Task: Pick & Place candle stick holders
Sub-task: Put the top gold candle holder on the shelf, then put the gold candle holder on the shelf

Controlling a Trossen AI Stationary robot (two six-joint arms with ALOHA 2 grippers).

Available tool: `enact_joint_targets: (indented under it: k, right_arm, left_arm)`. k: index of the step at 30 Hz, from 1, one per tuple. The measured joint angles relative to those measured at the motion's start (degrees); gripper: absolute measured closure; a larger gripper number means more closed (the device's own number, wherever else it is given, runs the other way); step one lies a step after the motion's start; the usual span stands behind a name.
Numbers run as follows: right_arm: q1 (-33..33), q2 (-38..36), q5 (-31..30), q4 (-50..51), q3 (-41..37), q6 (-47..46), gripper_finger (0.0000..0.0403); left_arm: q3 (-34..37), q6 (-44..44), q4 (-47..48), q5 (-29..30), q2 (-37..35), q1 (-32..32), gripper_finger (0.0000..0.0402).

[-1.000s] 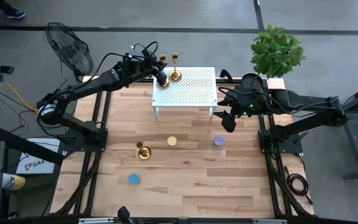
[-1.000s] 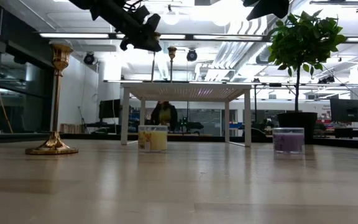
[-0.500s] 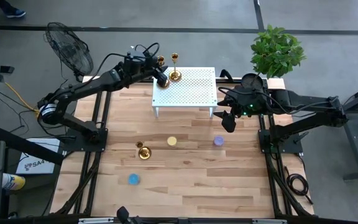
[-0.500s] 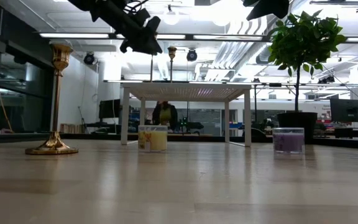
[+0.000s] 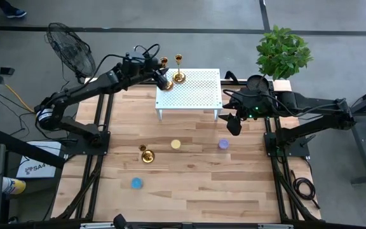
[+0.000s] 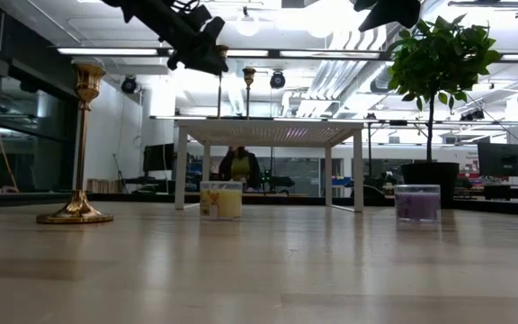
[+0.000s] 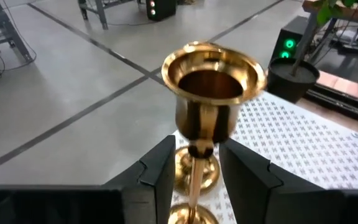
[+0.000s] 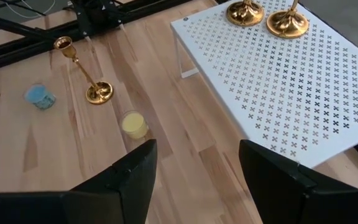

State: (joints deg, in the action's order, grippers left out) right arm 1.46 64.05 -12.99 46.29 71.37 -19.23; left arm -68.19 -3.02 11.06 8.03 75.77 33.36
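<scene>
So this looks roughly two-thirds done, going by where things sit. Starting on the left: the left end effector [image 5: 163, 80] is up at the back-left corner of the white perforated stand [image 5: 196, 95], its fingers [image 7: 160, 171] on either side of the stem of a candle stick holder [image 7: 211, 93] just under the cup. Whether it's actually pinching the stem I can't tell; there seems to be a sliver of gap on both sides. That holder's base appears to be on the stand, with a second holder [image 5: 179, 69] standing just beside it.

The third holder [image 5: 146, 153] stands upright down on the wooden worktop [image 5: 196, 184], well apart from the stand, so my guess is that's the one left to move.

Moving right across the worktop: a blue candle [image 5: 136, 183] near the front, a yellow candle [image 5: 175, 144] just beside the third holder, then a purple candle [image 5: 223, 144]. The right end effector [image 5: 233, 124] hovers off the stand's right edge, fingers spread wide, holding nothing.

Room-wise: a floor fan [image 5: 70, 48] back left, a potted plant [image 5: 283, 51] back right, grey floor, and a person [image 6: 239, 166] visible far off behind the stand.
</scene>
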Motion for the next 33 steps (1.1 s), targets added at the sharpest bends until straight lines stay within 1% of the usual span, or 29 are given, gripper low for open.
enact_joint_targets:
  k: [3, 7, 12, 16, 19, 24, 26, 28, 33]
  right_arm:
    - [0.01, 0.00, -0.07, 0.35, 0.00, -0.04, 0.0180]
    - [0.00, 0.00, -0.09, 0.71, 0.00, -0.23, 0.0180]
    - [0.00, 0.00, -0.09, 1.59, 0.00, -0.84, 0.0180]
    - [0.01, 0.00, -0.09, 2.21, 0.00, -1.30, 0.0181]
    - [0.01, 0.00, -0.04, 2.60, 0.00, -1.30, 0.0180]
    - [0.00, 0.00, 0.28, 2.85, 0.00, -1.53, 0.0180]
    - [0.01, 0.00, 0.30, 2.83, 0.00, -1.52, 0.0181]
    - [0.00, 0.00, 0.31, 2.83, 0.00, -1.52, 0.0180]
    - [-0.01, 0.00, 0.30, 2.83, 0.00, -1.52, 0.0180]
  left_arm:
    - [0.01, 1.29, 2.43, 0.00, -1.27, 0.00, 0.0264]
    - [-0.02, 1.50, 6.28, -0.13, -3.25, 0.00, 0.0221]
    - [-0.02, 1.43, 13.03, -3.64, -6.46, 0.00, 0.0160]
    - [-0.04, 0.61, 18.48, -5.36, -9.56, 0.00, 0.0133]
    - [-0.06, -2.20, 23.70, -7.97, -11.95, 0.00, 0.0129]
    - [-0.06, -10.29, 36.02, -15.04, -15.08, -0.44, 0.0138]
    - [-0.06, -13.59, 40.54, -17.15, -15.17, -2.23, 0.0145]
    - [-0.06, -15.63, 44.31, -18.06, -15.05, -4.74, 0.0154]
    - [-0.06, -22.33, 48.77, -17.68, -14.88, -12.06, 0.0177]
